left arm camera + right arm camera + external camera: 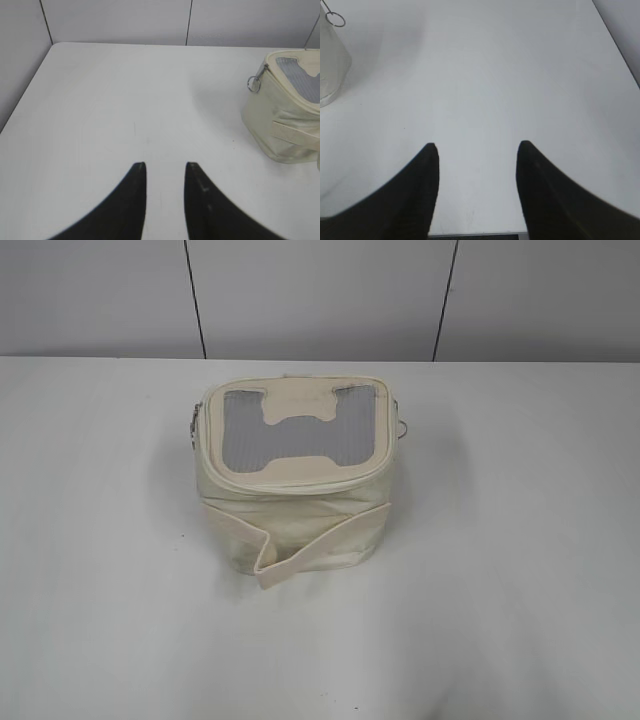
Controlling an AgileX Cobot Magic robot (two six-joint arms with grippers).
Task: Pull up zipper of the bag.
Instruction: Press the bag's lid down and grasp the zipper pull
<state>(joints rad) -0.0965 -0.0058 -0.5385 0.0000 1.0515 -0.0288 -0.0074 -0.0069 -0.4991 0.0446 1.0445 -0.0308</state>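
- Bag [292, 480] sits upright mid-surface [520, 570], mesh top facing up; neither gripper is near it.
- Left gripper [165, 167]: fingers apart, narrow gap, empty. Right gripper [477, 147]: fingers wide apart, empty.
- Zipper [290, 478] track runs round the top rim; ring pulls hang at the left end [254, 84] and the right end [335, 19].
- Whether the zipper is closed: can't tell.
- Bag's long axis looks roughly left-right, strap [320, 540] side toward the camera.
- Likely approach: one gripper braces the bag wall, the other pinches a ring pull and follows the track, not pulling outward.
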